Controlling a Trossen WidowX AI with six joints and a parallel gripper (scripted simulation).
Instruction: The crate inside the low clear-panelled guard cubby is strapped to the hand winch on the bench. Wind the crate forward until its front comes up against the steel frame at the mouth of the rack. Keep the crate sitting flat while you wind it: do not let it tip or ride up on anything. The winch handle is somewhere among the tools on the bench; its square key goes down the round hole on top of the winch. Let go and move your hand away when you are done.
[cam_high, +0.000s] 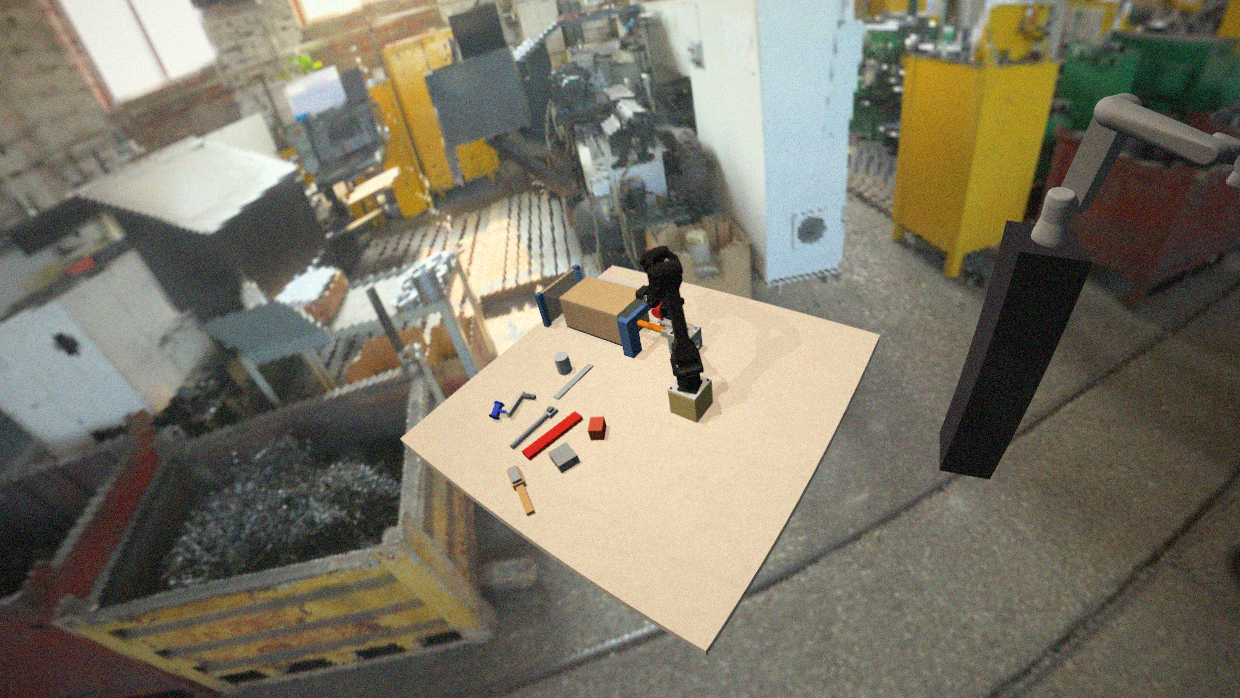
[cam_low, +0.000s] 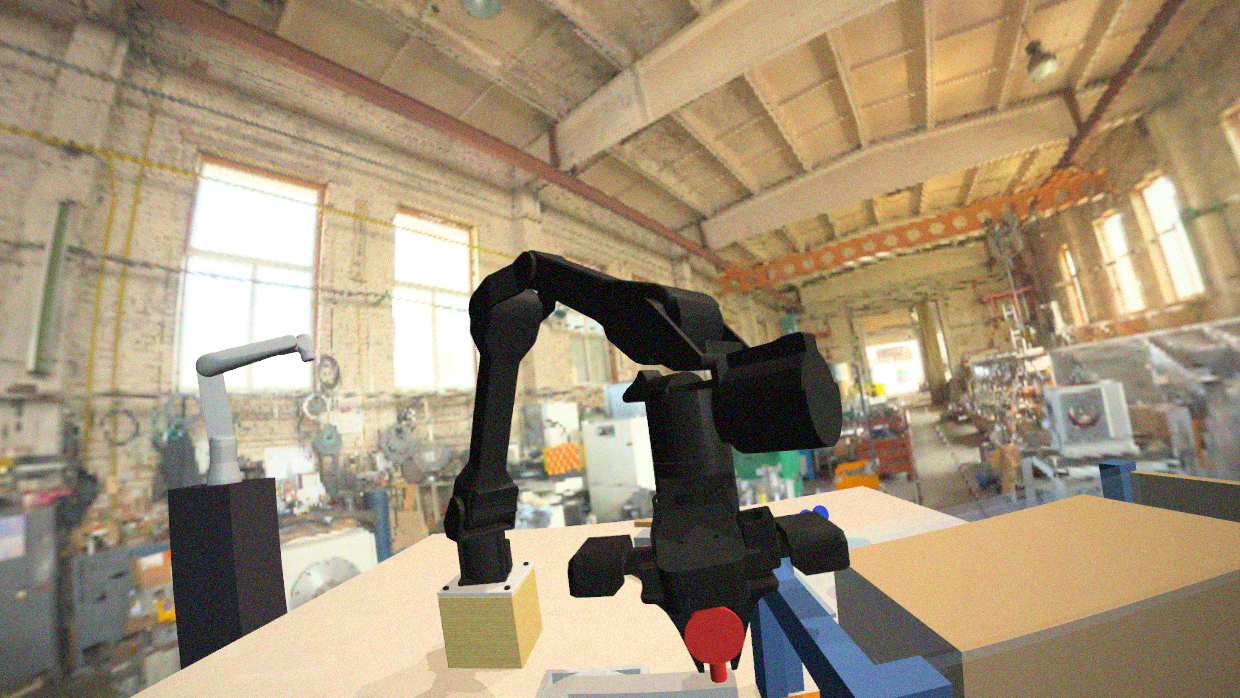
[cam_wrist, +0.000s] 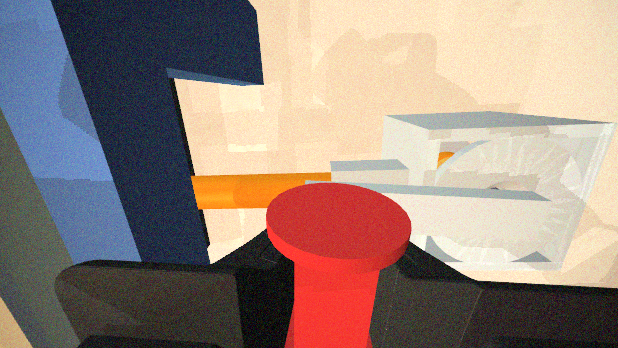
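Note:
My gripper is shut on a red mushroom-shaped knob with a round flat head on a stem. It hangs just above the pale grey winch. An orange strap runs from the winch through the blue steel frame to the tan crate. The crate sits flat behind the frame. Its front face is hidden.
Tools lie on the bench's left part: a grey crank with a blue knob, a grey cylinder, a grey bar, a wrench, a red bar, a red block, a grey block. The arm's base block stands nearby.

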